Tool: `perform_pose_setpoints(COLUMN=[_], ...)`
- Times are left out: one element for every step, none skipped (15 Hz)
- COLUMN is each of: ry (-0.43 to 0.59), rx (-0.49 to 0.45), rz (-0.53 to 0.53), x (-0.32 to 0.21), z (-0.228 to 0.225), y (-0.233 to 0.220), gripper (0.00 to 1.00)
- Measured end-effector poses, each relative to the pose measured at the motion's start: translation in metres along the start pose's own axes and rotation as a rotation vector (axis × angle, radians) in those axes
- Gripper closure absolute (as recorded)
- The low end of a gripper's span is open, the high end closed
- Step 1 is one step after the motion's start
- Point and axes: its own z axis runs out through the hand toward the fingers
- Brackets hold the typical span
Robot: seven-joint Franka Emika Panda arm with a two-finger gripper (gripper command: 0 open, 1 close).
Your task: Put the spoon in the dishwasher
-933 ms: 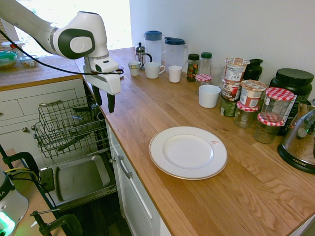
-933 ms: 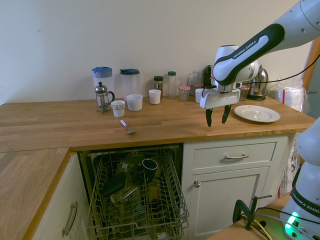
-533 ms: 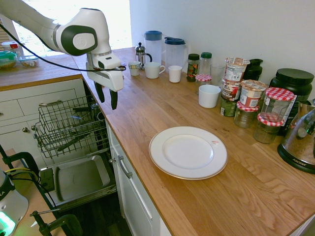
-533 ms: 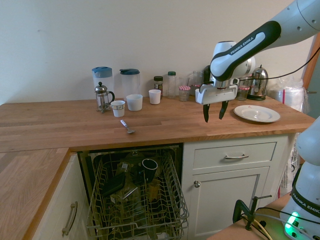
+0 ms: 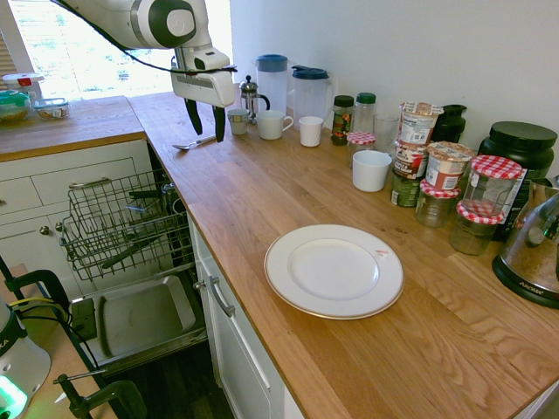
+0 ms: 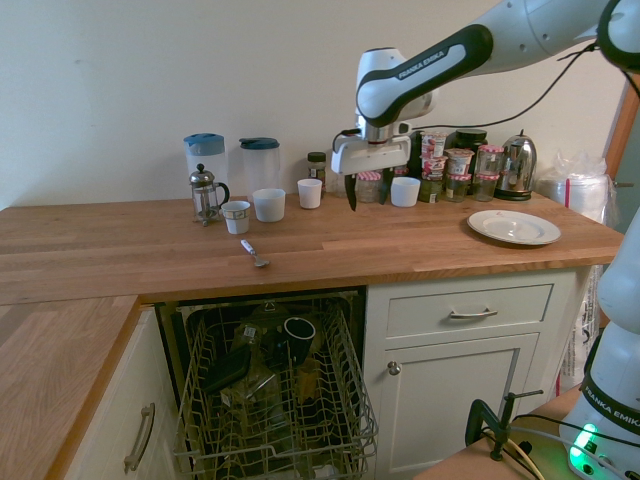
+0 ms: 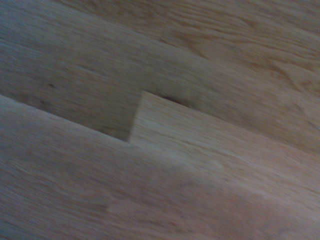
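The spoon (image 5: 194, 142) (image 6: 254, 254) lies flat on the wooden counter, close to its front edge and above the dishwasher. The dishwasher's wire rack (image 5: 122, 223) (image 6: 270, 390) is pulled out with several dishes in it, over the lowered grey door (image 5: 140, 319). My gripper (image 5: 206, 122) (image 6: 350, 195) hangs above the counter, fingers pointing down, open with nothing between them. It is well above the spoon and off to one side of it, nearer the mugs. The wrist view shows only blurred wood grain.
A French press (image 5: 250, 94), two blue-lidded jugs (image 5: 272, 80) and several white cups (image 5: 272, 125) stand at the back of the counter near the gripper. Further along are jars (image 5: 435, 175), a white plate (image 5: 334, 271) and a kettle (image 5: 534, 253).
The arm has risen and swung along the counter, from over its front edge beside the dishwasher to a spot near the spoon and cups. The gripper stayed open.
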Motion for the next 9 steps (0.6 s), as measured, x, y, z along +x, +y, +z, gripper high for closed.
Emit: perform_pose_setpoints(ry=[-0.003, -0.007, -0.012, -0.018, -0.022, -0.026, -0.031, -0.037, -0.043], rx=[-0.001, 0.002, 0.008, 0.015, 0.022, 0.03, 0.033, 0.035, 0.036], rz=[-0.018, -0.033, -0.043, -0.052, -0.063, -0.073, -0.083, -0.089, -0.092], x=[-0.004, -0.008, -0.011, -0.014, -0.017, -0.021, -0.026, -0.031, -0.037], z=[0.004, 0.009, 0.013, 0.016, 0.021, 0.027, 0.035, 0.046, 0.056], y=[-0.023, -0.044, -0.064, -0.082, -0.1, -0.117, -0.133, -0.148, -0.162], gripper=[0.0, 0.0, 0.0, 0.0, 0.0, 0.0, 0.0, 0.0, 0.0])
